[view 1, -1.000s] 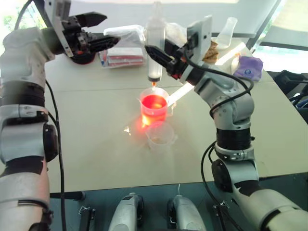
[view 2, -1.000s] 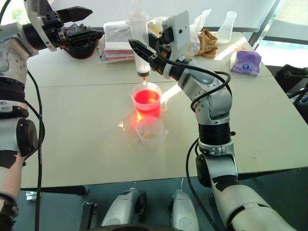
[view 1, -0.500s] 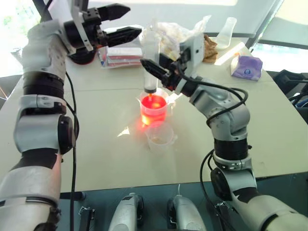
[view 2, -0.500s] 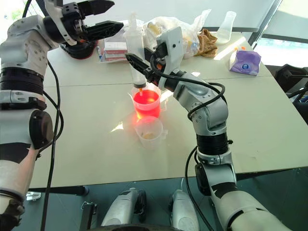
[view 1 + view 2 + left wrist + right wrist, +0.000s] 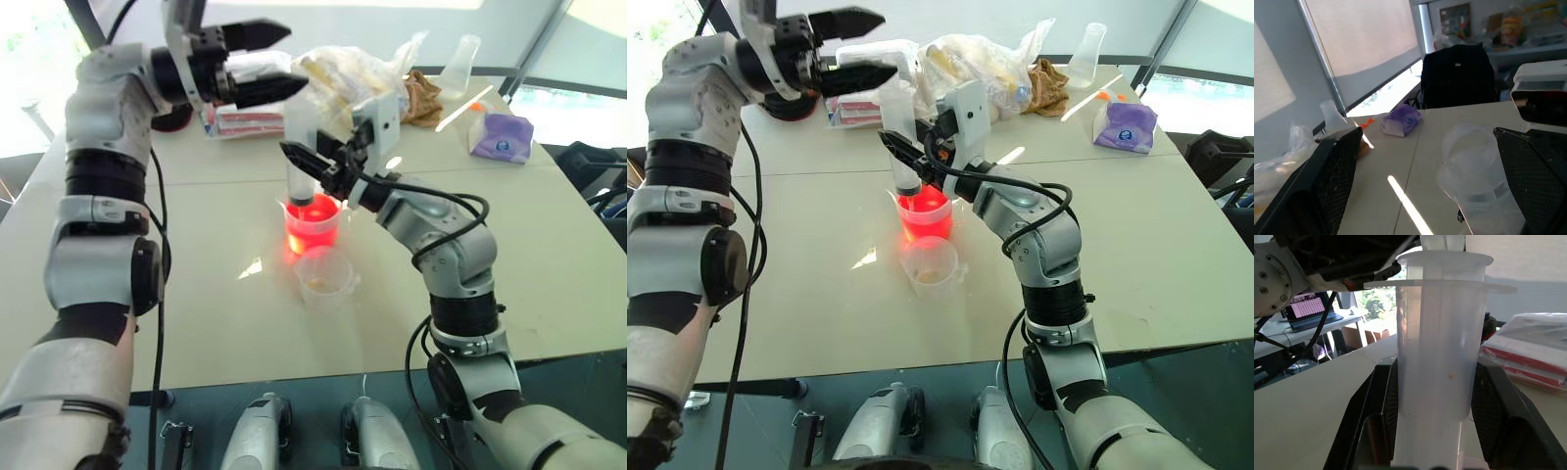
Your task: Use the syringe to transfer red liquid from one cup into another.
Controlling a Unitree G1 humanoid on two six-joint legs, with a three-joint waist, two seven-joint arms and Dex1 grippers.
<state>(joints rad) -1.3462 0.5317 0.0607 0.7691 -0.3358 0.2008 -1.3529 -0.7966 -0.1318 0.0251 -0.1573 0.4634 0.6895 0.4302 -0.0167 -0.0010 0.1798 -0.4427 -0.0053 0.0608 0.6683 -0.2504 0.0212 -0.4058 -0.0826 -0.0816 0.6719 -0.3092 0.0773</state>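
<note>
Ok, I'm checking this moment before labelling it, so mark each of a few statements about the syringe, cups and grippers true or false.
1. The right gripper is shut on the syringe. True.
2. The syringe's tip is over the shorter cup. False: it points down into the taller cup.
3. The red liquid is in the taller cup. True.
4. The left gripper is clamped on the plunger. False: its fingers are open, apart from the syringe, near its top.
5. The shorter cup is full of red liquid. False: no red liquid shows in it.
</note>
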